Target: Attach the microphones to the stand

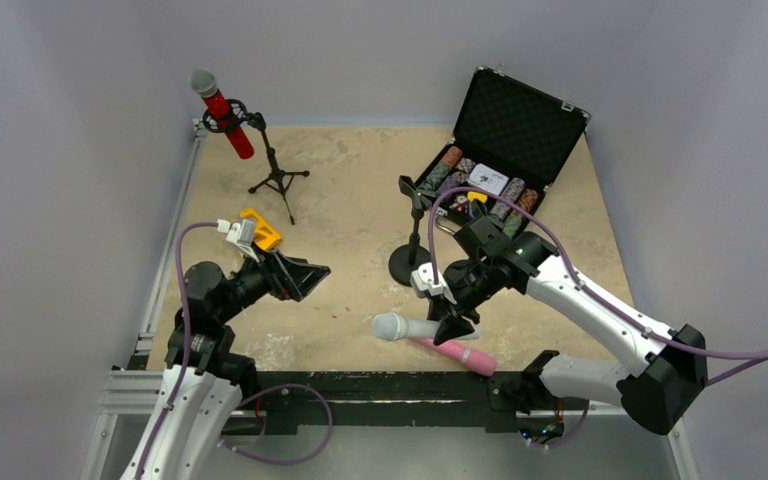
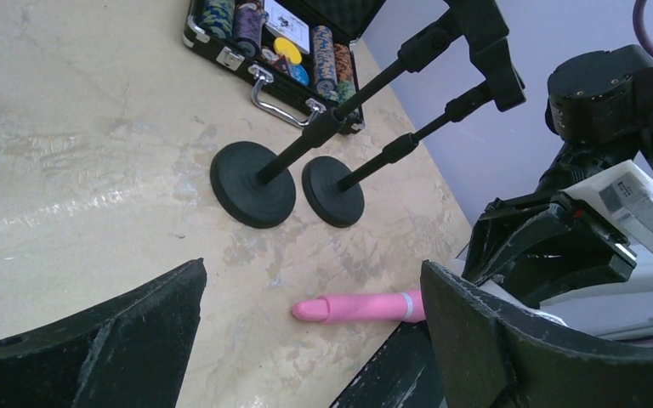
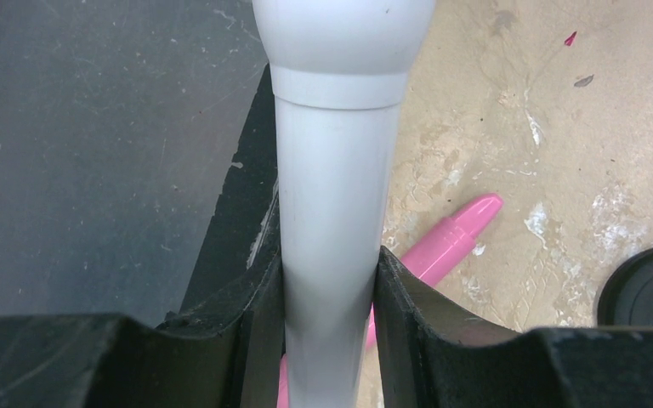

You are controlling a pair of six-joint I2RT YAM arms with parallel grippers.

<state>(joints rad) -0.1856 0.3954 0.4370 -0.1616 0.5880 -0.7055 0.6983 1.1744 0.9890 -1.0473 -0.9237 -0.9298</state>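
Observation:
The glittery red microphone (image 1: 226, 122) sits clipped in the black tripod stand (image 1: 278, 180) at the far left. My right gripper (image 1: 453, 325) is shut on the handle of the white microphone (image 1: 405, 327), held low near the front edge; in the right wrist view the fingers (image 3: 255, 297) press both sides of its shaft (image 3: 336, 170). The pink microphone (image 1: 460, 354) lies on the table just under it and also shows in the left wrist view (image 2: 357, 308). Two empty round-base stands (image 2: 253, 183) (image 2: 333, 191) stand mid-table. My left gripper (image 1: 305, 278) is open and empty, pointing at them.
An open black case (image 1: 505, 140) of poker chips sits at the back right, behind the round-base stand (image 1: 410, 265). A black rail (image 1: 360, 385) runs along the table's front edge. White walls close in the left, back and right sides.

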